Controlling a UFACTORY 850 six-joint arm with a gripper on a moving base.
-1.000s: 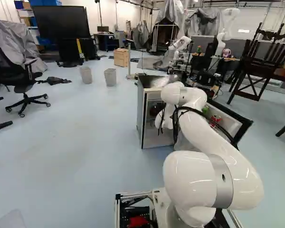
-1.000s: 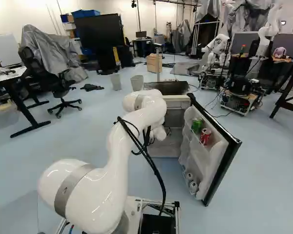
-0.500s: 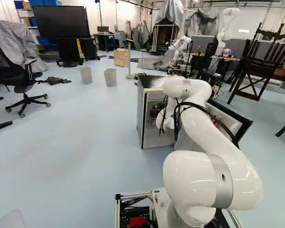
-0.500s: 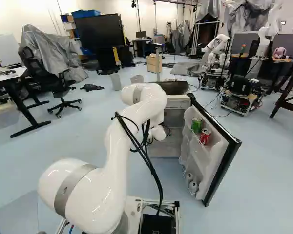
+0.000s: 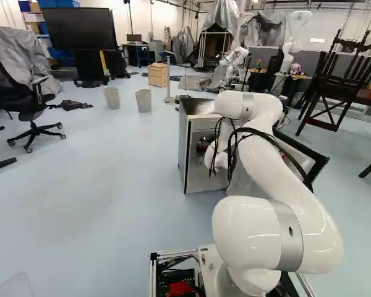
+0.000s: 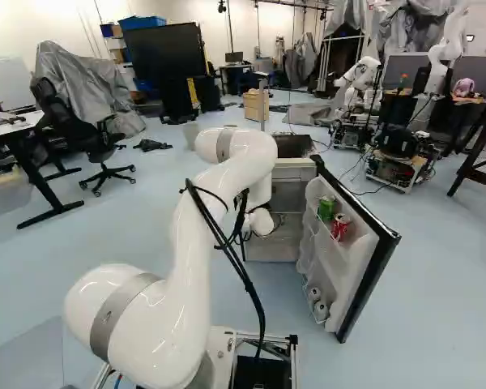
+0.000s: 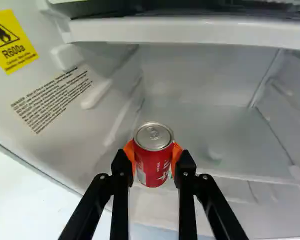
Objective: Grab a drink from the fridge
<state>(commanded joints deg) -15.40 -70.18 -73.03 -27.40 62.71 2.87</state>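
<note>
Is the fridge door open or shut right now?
Open. The right base view shows the door swung out from the fridge, its inner side exposed, with a green can and a red can in it.

can (image 7: 149, 167): metal, glossy red side, smooth silvery lid
gripper (image 7: 154, 157): matt black fingers (image 7: 121, 175), matt orange pads (image 7: 131, 151)
fridge lining (image 7: 195, 125), around the can: smooth white plastic, soft sheen
arm (image 5: 247, 232), lower right of the left base view: smooth, glossy white shell, satin grey band (image 5: 289, 238)
fridge top (image 5: 201, 106), upper middle there: smooth, shiny
box (image 5: 157, 75), upper middle there: pale wood, matt
drape (image 6: 81, 85), upper left of the right base view: grey, creased, slightly shiny sheet
floor (image 6: 437, 275), lower right there: smooth, faint gloss
</note>
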